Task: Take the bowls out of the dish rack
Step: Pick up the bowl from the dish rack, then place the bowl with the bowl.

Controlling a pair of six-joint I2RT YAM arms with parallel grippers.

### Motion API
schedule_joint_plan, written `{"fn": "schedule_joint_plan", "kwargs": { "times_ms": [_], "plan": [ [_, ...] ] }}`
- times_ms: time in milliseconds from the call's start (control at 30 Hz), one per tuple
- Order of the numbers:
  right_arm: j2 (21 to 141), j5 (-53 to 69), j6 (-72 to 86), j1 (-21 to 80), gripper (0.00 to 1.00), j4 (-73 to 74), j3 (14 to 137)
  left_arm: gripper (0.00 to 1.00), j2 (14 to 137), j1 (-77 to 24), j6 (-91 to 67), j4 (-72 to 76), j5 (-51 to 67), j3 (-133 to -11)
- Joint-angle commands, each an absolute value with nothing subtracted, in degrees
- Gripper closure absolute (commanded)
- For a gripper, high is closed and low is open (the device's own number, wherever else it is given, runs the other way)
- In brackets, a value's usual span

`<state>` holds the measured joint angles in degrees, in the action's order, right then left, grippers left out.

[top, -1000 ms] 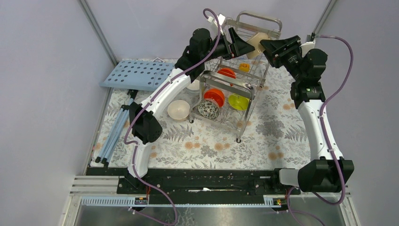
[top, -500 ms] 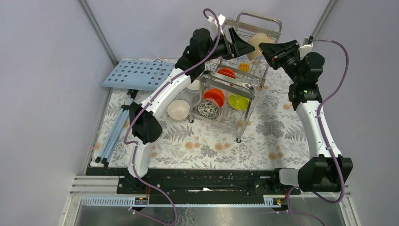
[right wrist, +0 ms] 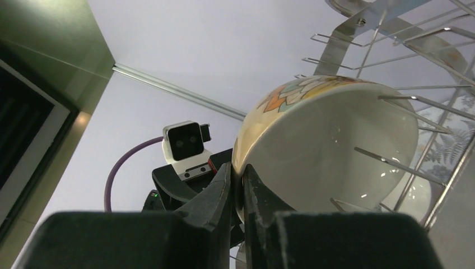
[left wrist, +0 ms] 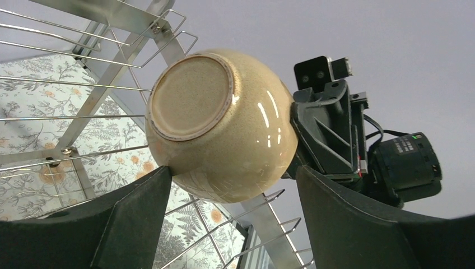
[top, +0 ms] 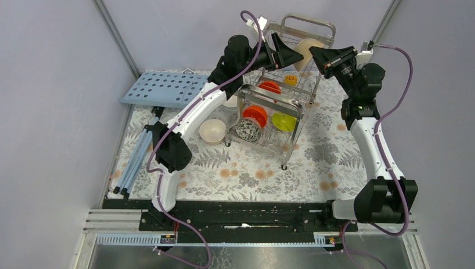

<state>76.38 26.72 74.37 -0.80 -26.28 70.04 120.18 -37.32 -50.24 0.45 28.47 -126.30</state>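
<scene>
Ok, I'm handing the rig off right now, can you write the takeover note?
Right end effector: shut on the rim of the cream-beige bowl at the dish rack's top tier.
Left end effector: open, fingers either side of that bowl.
Done: second cream bowl and white bowl on the table, left of the rack.
Left: the gripped bowl, plus upper orange-red bowl, lower orange-red bowl, lime-green bowl and speckled bowl in the rack.

A light-blue perforated board (top: 162,88) and a folded pale-blue stand (top: 136,154) sit along the floral cloth's (top: 252,174) left side.
</scene>
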Motion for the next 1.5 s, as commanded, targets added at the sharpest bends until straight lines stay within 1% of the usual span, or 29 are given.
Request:
{"fn": "schedule_joint_plan", "kwargs": {
  "times_ms": [0,100,300,700,833,933,1133,1233,1333,1467],
  "plan": [
    [77.8,31.4,80.5,-0.3,1.0,-39.6,69.9,0.13,115.6,-36.5,-51.9,6.1,28.9,-123.3],
    [80.3,33.1,83.7,-0.3,1.0,-46.3,70.9,0.1,113.2,-35.4,-53.0,9.2,29.0,-121.3],
    [84.0,34.4,87.2,-0.3,1.0,-51.6,75.6,0.05,108.9,-33.4,-55.4,14.4,28.5,-118.3],
    [86.7,33.8,90.5,-0.3,1.0,-60.2,80.0,0.02,104.3,-32.5,-54.9,14.9,28.4,-114.5],
    [88.6,33.9,93.0,-0.3,1.0,-63.9,84.4,0.01,100.9,-31.9,-56.1,16.3,28.1,-111.2],
    [88.6,34.6,93.4,1.9,1.0,-64.9,87.7,0.01,96.5,-31.8,-56.4,16.4,26.0,-107.8],
    [83.8,38.7,85.1,4.8,1.0,-57.9,92.6,0.01,82.6,-31.7,-54.7,15.4,18.8,-96.1],
    [79.9,40.9,81.5,6.1,1.0,-54.9,93.0,0.01,75.7,-31.8,-57.0,15.1,15.3,-87.6],
    [74.2,42.6,74.5,7.9,1.0,-46.1,92.4,0.01,69.1,-31.8,-58.0,12.9,12.0,-81.0],
    [66.6,45.7,66.3,10.2,1.0,-33.7,91.6,0.01,60.8,-31.8,-56.8,6.3,7.9,-75.3]
  ]
}}
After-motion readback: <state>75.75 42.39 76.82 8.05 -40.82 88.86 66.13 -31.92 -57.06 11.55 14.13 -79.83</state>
